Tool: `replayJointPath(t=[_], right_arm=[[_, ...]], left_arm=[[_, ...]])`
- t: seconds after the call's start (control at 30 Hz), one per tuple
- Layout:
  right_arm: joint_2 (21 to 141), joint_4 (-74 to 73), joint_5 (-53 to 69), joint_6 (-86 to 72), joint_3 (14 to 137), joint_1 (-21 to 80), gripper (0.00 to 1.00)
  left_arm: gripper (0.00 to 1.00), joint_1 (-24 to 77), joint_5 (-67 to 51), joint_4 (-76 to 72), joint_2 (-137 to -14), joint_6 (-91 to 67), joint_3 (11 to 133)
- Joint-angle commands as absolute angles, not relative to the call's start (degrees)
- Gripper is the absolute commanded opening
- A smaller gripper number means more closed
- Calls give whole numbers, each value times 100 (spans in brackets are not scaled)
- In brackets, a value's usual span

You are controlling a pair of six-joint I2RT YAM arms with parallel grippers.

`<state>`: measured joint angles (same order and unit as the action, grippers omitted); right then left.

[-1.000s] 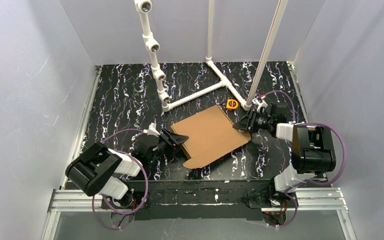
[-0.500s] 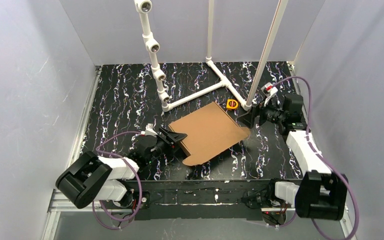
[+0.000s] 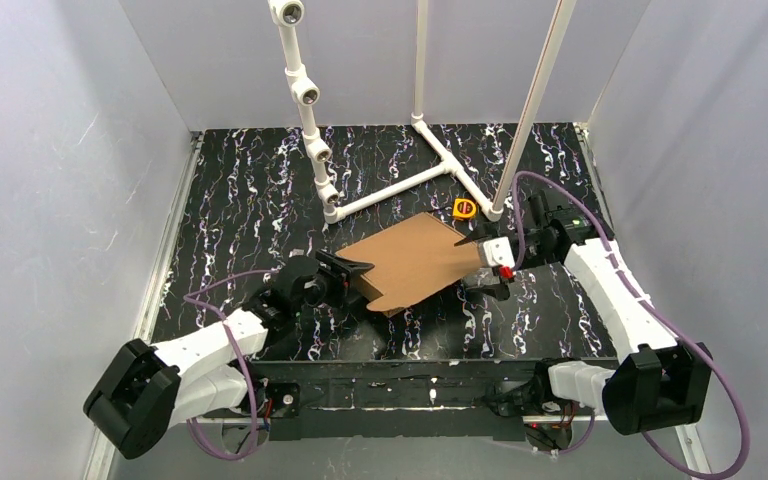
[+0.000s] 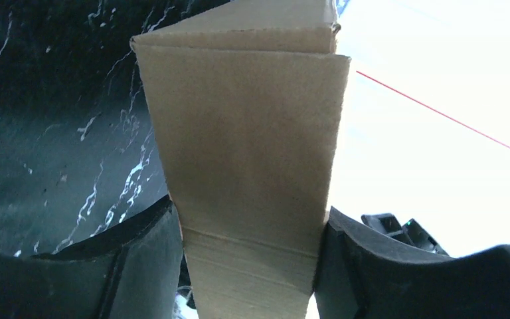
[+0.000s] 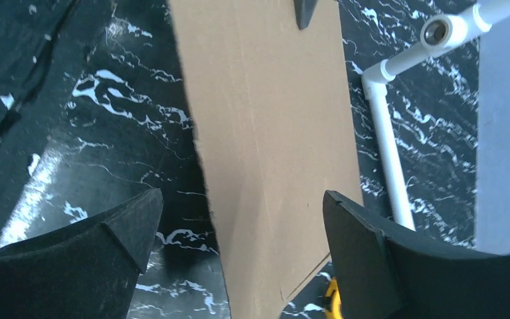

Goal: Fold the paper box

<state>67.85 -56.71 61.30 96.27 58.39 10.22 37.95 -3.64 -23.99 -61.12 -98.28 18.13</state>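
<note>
The paper box (image 3: 410, 260) is a shallow brown cardboard box in the middle of the table, its left side raised. My left gripper (image 3: 358, 272) holds its left edge. In the left wrist view the box's narrow side fills the gap between both fingers (image 4: 139, 266), so this gripper (image 4: 249, 266) is shut on it. My right gripper (image 3: 472, 265) stands at the box's right edge. Seen from the right wrist, the cardboard (image 5: 272, 133) passes between the wide-apart fingers (image 5: 106, 252) of this gripper (image 5: 242, 219), which is open and not pressing it.
A white pipe frame (image 3: 390, 185) stands on the table behind the box, with a slanted pole (image 3: 530, 110) at its right. A yellow tape measure (image 3: 465, 208) lies by the box's far corner and shows in the right wrist view (image 5: 332, 302). Grey walls close in three sides.
My right gripper opened, left the box's far right corner and came round to its right edge. My left gripper rose, and the box stayed roughly in place with its left side lifted.
</note>
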Motion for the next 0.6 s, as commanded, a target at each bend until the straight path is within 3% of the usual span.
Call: replayJointPath(t=[0.0, 0.1, 0.2, 0.3, 0.33, 0.57], right_arm=[[6724, -6299, 5966, 11340, 5850, 1287, 98], [6746, -5955, 5687, 11056, 5887, 1544, 98], [6675, -4189, 4674, 9410, 5570, 2262, 98], [6693, -3364, 3791, 8874, 5455, 2783, 98], [6651, -2616, 2979, 8544, 5113, 3454, 98], [6757, -1584, 2578, 8086, 4706, 3705, 98]], left_arm=[[24, 3818, -632, -507, -5940, -10562, 2551], [23, 3819, -557, 223, -5954, -10708, 2909], [23, 3833, -595, 255, -6002, -11077, 3157], [23, 3836, -556, 242, -5879, -11414, 3111], [23, 3838, -487, 131, -5751, -11658, 2995], [23, 3834, -509, 35, -5743, -11750, 2988]])
